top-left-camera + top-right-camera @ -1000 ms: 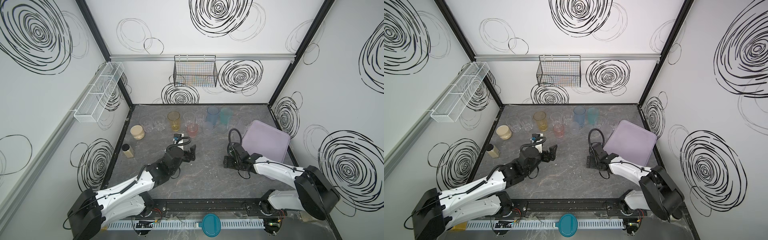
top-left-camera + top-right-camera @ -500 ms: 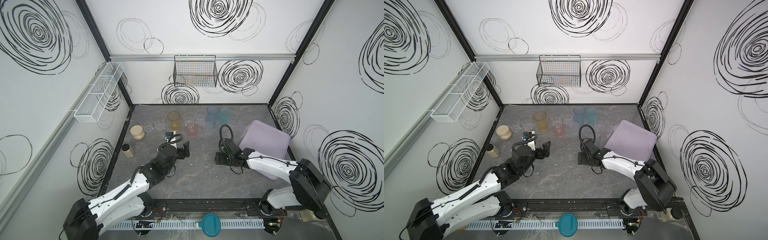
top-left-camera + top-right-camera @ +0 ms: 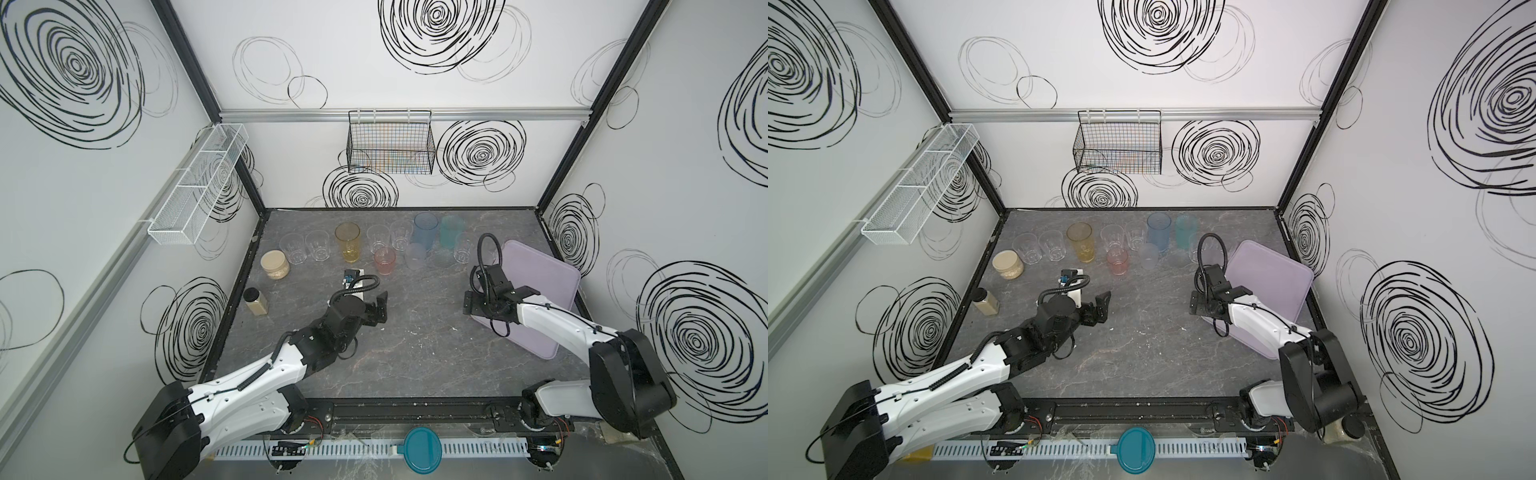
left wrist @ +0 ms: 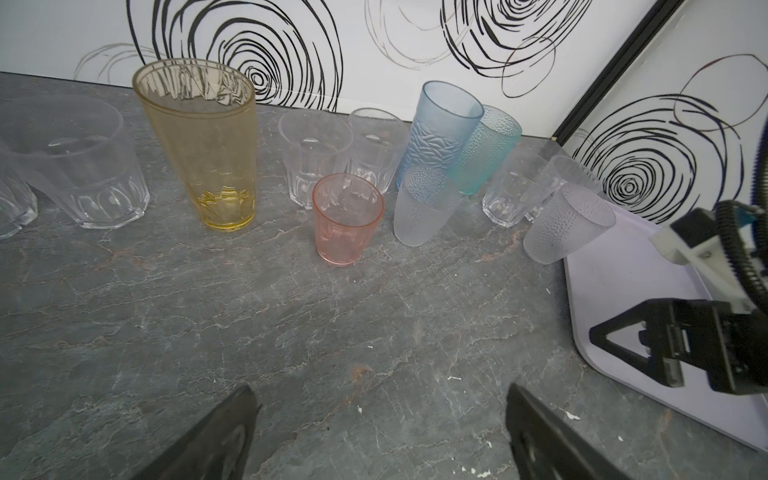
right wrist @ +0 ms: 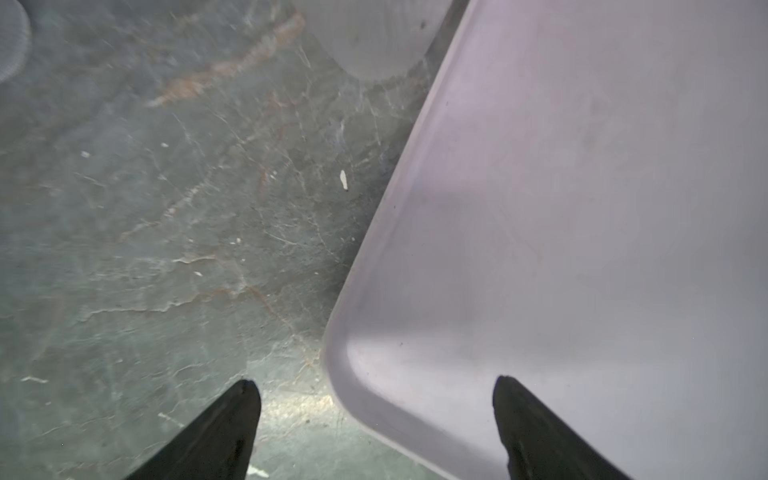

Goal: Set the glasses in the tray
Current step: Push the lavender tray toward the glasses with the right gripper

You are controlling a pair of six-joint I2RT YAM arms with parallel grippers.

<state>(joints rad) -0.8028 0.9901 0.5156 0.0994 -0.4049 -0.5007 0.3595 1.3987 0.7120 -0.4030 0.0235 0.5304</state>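
Note:
Several glasses stand along the back of the table in both top views: a tall amber one (image 3: 347,245) (image 3: 1080,243), a short pink one (image 3: 384,261) (image 4: 347,218), a blue one (image 3: 425,230) and a teal one (image 3: 452,230), with clear and frosted tumblers between them. The lilac tray (image 3: 540,286) (image 3: 1271,278) lies empty at the right. My left gripper (image 3: 380,305) (image 4: 380,395) is open over bare table in front of the pink glass. My right gripper (image 3: 471,306) (image 5: 374,392) is open and straddles the tray's (image 5: 582,208) near corner rim.
Two lidded jars with beige contents (image 3: 275,264) (image 3: 256,301) stand at the left edge. A black wire basket (image 3: 390,147) hangs on the back wall, a white mesh basket (image 3: 199,183) on the left wall. A round teal lid (image 3: 423,449) lies at the front.
My right gripper swung left over the table and came back to the tray's corner. My left gripper shifted slightly and stays open. No glass has moved.

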